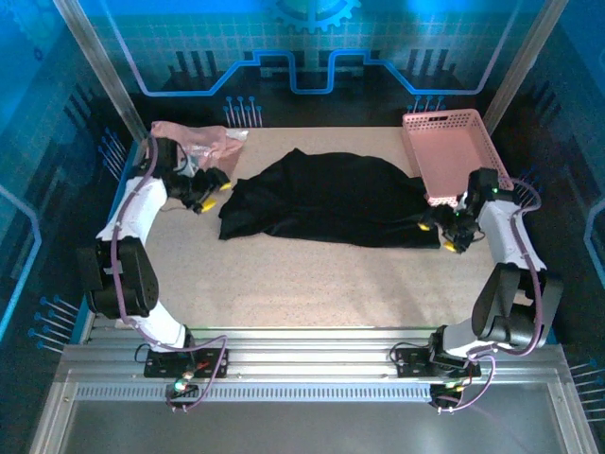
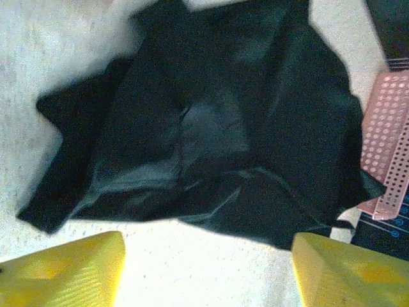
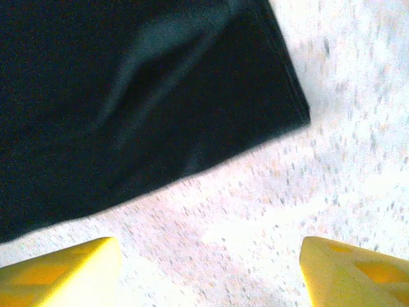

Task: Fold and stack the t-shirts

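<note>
From above, we see the black t-shirt lying rumpled across the middle of the counter, opened out but not flat. We judge it to be first in line for folding. The pink t-shirt is bunched in the far left corner, apart from the black one, probably parked there until its turn. The basket stands at the far right, its near end just beside the black shirt's right edge. The left gripper sits at the shirt's left edge and the right gripper at its near right corner. We read this as one arm per end, placed to take opposite sides of the cloth.

From the left wrist, the black t-shirt lies wrinkled ahead, its nearest edge just beyond the left gripper. The jaws are spread wide with bare counter between them, holding nothing and touching no cloth. The basket shows at the right.

From the right wrist, a corner of the black t-shirt reaches in from the upper left. The right gripper has its jaws wide apart over speckled counter, empty and clear of the fabric. We think it must advance to reach that corner.
</note>
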Action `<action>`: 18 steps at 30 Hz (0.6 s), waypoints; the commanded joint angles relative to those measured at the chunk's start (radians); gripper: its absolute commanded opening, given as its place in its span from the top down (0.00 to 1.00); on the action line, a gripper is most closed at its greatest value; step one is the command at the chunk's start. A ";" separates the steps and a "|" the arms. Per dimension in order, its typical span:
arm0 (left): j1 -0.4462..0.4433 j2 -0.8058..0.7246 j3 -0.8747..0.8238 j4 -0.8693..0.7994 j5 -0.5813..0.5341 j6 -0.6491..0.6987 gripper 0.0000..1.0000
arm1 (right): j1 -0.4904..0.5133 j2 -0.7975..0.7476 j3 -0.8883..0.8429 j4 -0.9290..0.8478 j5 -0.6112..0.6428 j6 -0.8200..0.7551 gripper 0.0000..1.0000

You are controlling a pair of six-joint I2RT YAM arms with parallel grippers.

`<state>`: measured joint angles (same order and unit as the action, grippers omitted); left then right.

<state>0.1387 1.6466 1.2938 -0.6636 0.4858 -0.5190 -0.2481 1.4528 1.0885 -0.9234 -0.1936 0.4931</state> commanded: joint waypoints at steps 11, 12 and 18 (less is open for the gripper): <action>0.007 0.210 -0.127 0.244 0.025 -0.047 0.39 | -0.028 0.203 -0.076 0.194 -0.059 0.057 0.33; 0.004 0.229 -0.125 0.250 0.022 -0.050 0.39 | -0.027 0.224 -0.071 0.196 -0.050 0.060 0.34; -0.024 0.302 -0.112 0.265 -0.016 -0.042 0.52 | -0.026 0.299 -0.055 0.230 0.023 0.095 0.44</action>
<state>0.1303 1.9171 1.1645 -0.4225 0.4873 -0.5522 -0.2642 1.7271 1.0016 -0.7280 -0.2108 0.5610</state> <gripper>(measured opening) 0.515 0.583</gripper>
